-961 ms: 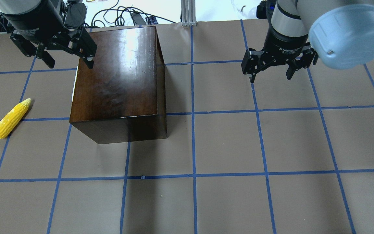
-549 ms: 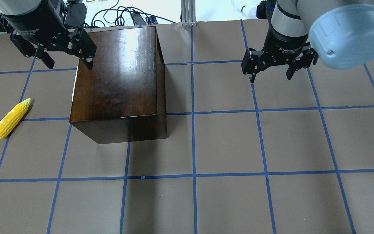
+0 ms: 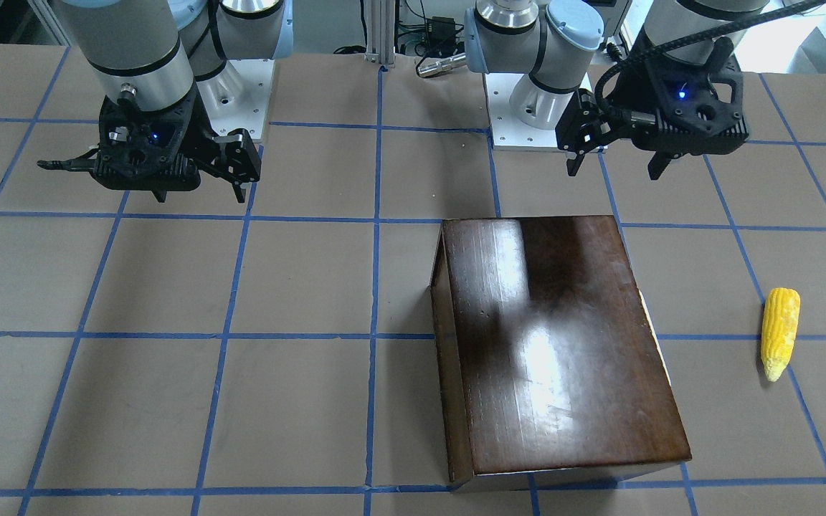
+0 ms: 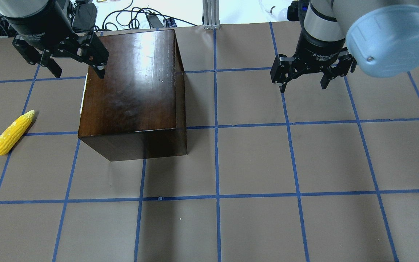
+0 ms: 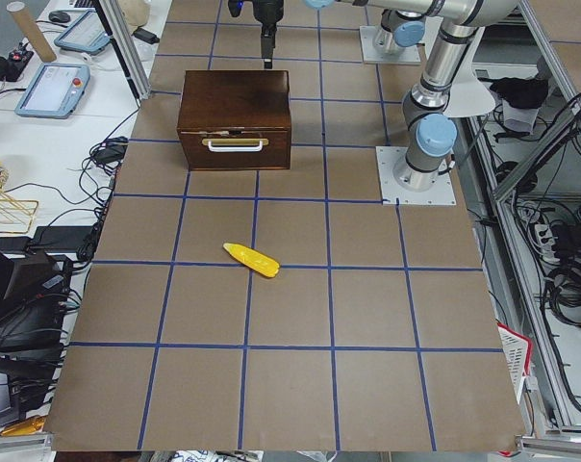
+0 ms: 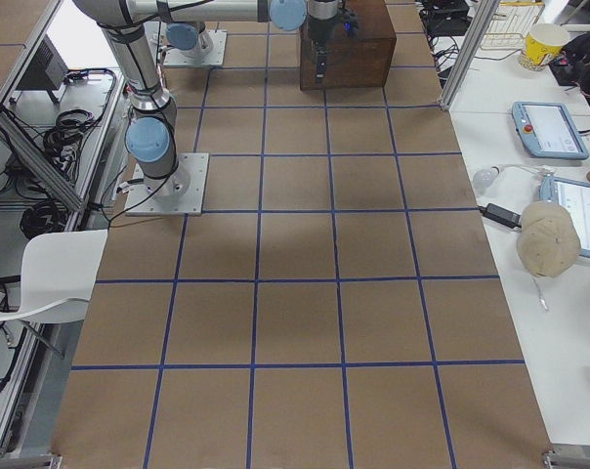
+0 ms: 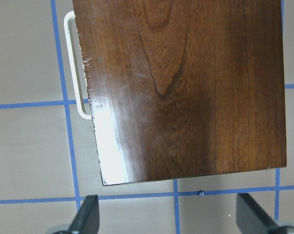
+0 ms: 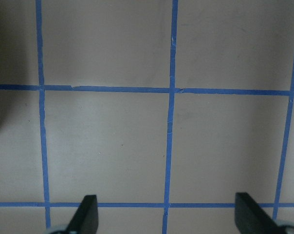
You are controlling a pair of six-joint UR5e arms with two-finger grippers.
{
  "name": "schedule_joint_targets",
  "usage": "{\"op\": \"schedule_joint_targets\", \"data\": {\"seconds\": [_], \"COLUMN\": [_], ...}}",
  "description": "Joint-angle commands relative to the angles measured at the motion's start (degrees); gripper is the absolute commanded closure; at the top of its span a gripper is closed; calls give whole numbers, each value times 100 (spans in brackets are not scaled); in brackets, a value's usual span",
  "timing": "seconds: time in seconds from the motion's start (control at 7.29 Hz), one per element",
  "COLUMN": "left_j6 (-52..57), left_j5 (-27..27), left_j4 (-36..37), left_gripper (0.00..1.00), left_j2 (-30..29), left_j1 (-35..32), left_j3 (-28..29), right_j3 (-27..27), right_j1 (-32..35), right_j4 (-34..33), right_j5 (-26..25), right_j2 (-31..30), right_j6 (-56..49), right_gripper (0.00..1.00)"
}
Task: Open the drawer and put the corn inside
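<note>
Yellow corn [image 4: 12, 133] unmoved; left end effector [image 4: 78, 72] seemingly barely shifted; drawer [image 5: 235, 152] shut.

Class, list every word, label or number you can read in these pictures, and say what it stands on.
"Adaptive Gripper": white print on the black two-finger right gripper.
"Adaptive Gripper": same print, fainter, on the black two-finger left gripper.
Glossy dark-brown wooden box, yellow corn cob: no text.
Blue-framed tablets on side tables: too small to read.
</note>
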Motion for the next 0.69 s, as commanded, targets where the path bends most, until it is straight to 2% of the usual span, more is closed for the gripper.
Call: {"op": "schedule_joint_targets", "data": {"seconds": [0.0,0.41,0.55], "left_j6": [34,121,139], "left_j5": [-14,-31,4], "left_j4": [14,22,136], "left_gripper": [0,0,0], "left_j2": [-43,-104,-322], "left_j1": [53,133,229], "left_j3": [68,69,-9], "right_j3": [0,0,0], "right_j1": [0,0,0], "right_j4": [0,0,0], "right_j5": [0,0,0], "right_j2": [0,0,0], "right_j6": [0,0,0], "right_gripper": [0,0,0]}}
